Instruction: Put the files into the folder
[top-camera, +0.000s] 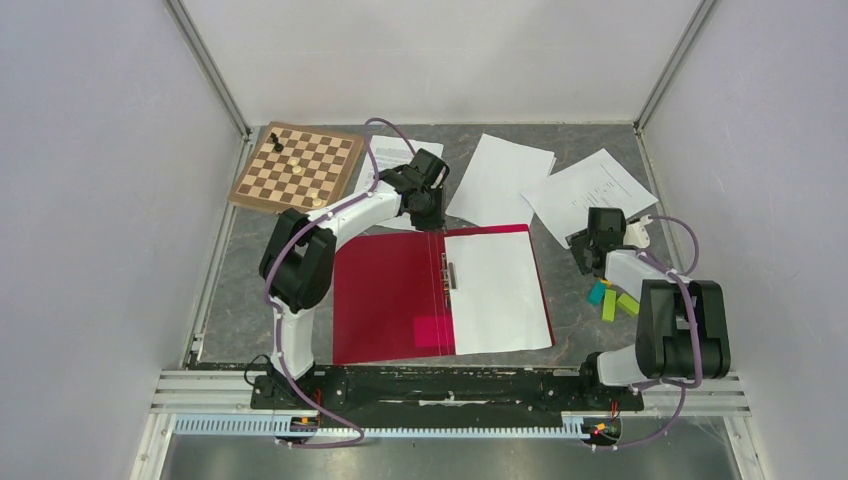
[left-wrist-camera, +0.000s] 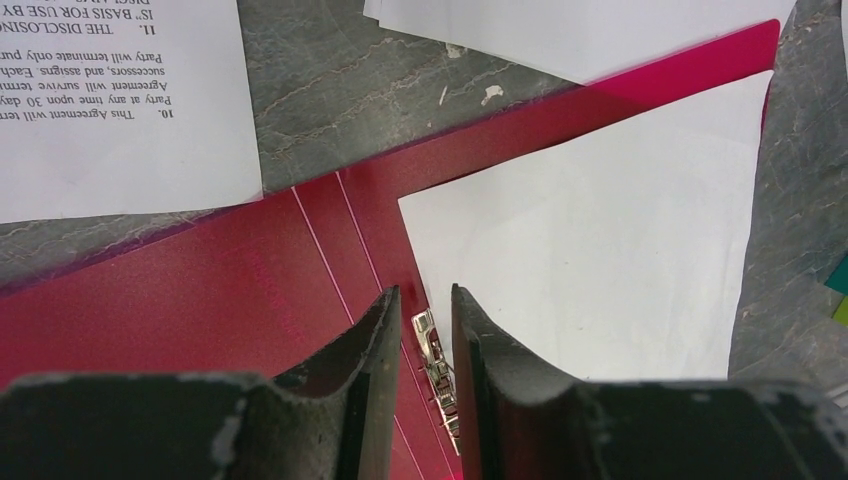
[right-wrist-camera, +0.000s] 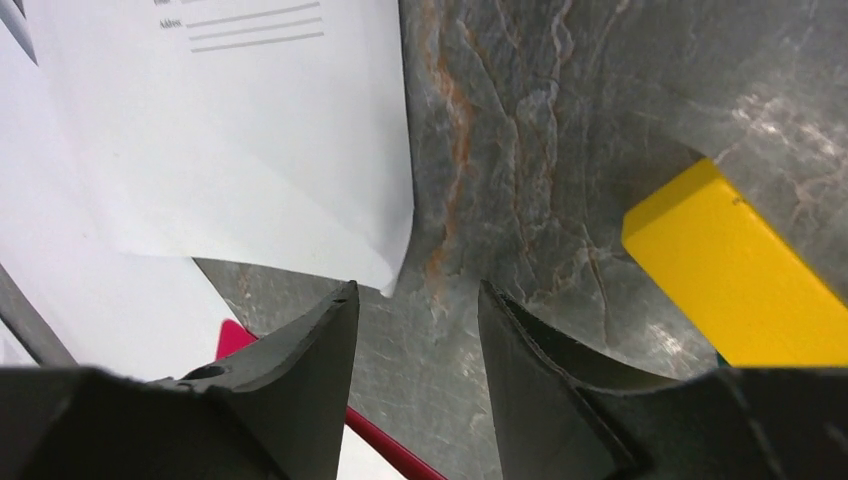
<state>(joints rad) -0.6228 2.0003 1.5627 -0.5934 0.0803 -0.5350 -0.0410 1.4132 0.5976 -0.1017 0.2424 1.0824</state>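
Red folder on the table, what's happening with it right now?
The folder lies open with a white sheet on its right half. The left tool hangs over the clip at the spine, jaws slightly apart, holding nothing. The right tool, open and empty, hovers by the corner of a printed sheet beside the folder.

Free room about the open folder (top-camera: 385, 295). Bare table (top-camera: 575, 300) flanks its left and right edges. Beyond its far edge lie loose sheets (top-camera: 500, 178) and a chessboard (top-camera: 297, 167); the left arm (top-camera: 340, 215) spans its far-left corner; coloured blocks (top-camera: 612, 298) stand to its right.
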